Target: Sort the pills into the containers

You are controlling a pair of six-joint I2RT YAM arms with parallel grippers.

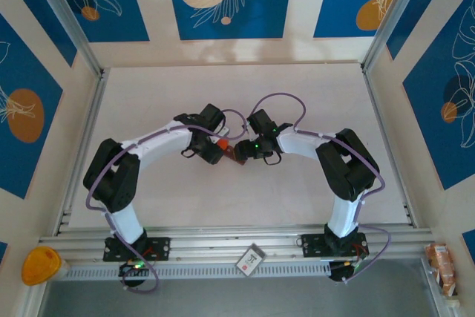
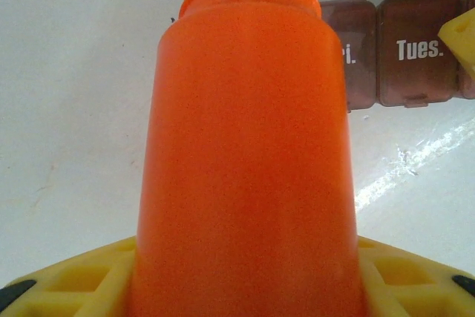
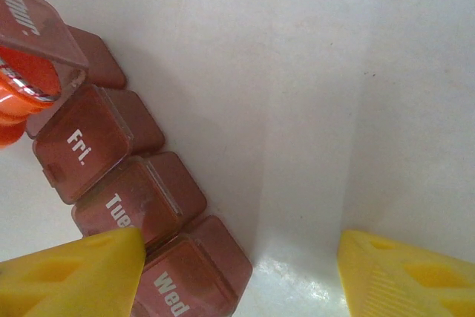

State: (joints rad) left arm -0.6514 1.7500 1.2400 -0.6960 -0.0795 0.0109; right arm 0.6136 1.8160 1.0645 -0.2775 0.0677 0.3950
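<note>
Containers [image 3: 111, 176] are lying mid-way across the desk [image 1: 237, 87], left jaws are pinching the orange bottle [image 2: 245, 168] with its mouth at the lifted lid [image 3: 33, 31], right jaws are hovering spread alongside, so tipping slowly seems wisest

Bright, even light; soft glare streaks the table [image 2: 415, 155].

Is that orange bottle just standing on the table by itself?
No, the orange bottle is clamped in the left gripper, with its mouth pointed toward the containers.
</note>
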